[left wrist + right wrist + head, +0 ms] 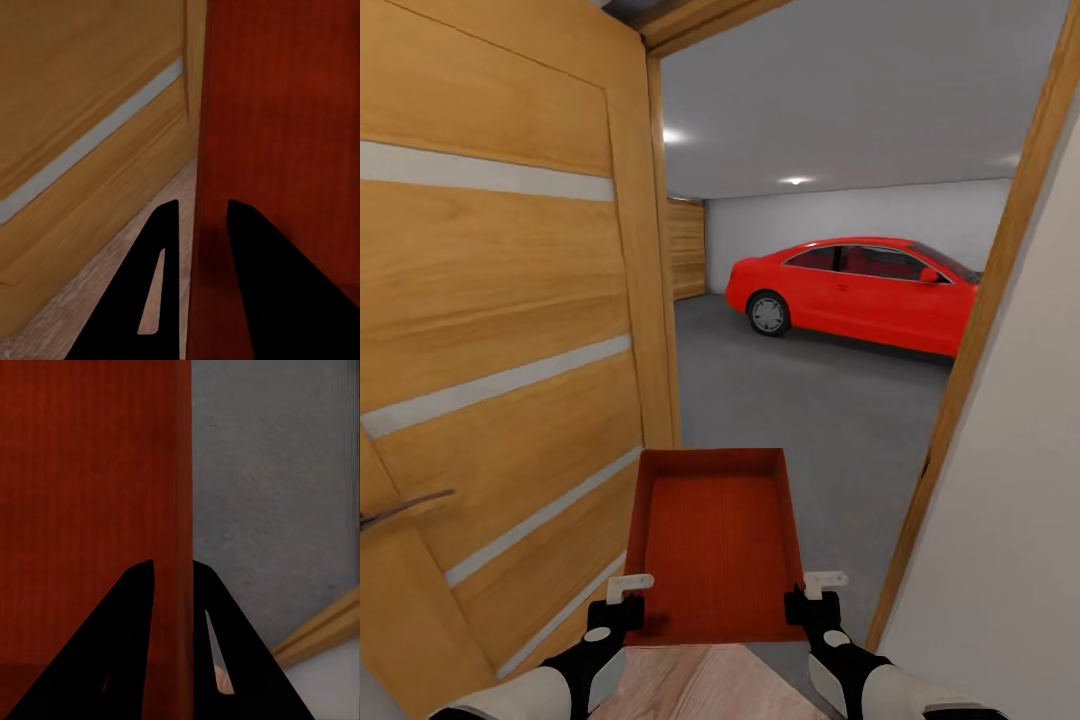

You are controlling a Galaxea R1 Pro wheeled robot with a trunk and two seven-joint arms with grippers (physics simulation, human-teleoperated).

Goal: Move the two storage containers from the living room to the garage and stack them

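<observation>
One container (712, 545) lengthwise toward garage (830, 390)

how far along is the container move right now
Partly done: one storage container is off the ground, with the left gripper and right gripper each clamped on a side wall, at the open door facing the garage floor and red car. Left: setting it down and stacking the second container.
</observation>
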